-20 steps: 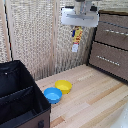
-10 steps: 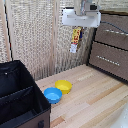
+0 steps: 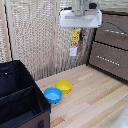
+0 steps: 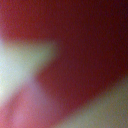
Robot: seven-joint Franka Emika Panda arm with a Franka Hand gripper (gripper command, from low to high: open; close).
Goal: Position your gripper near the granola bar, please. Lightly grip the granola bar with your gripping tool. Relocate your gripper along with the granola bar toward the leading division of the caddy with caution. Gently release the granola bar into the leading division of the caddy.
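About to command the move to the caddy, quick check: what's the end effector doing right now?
End effector: closed on the granola bar, which hangs from it high above the table, clear of the bowls.

no legible text anywhere, granola bar (image 3: 75, 40) print too blurred (wrist view likewise)

two bowls (image 3: 58, 91), one caddy (image 3: 22, 102)
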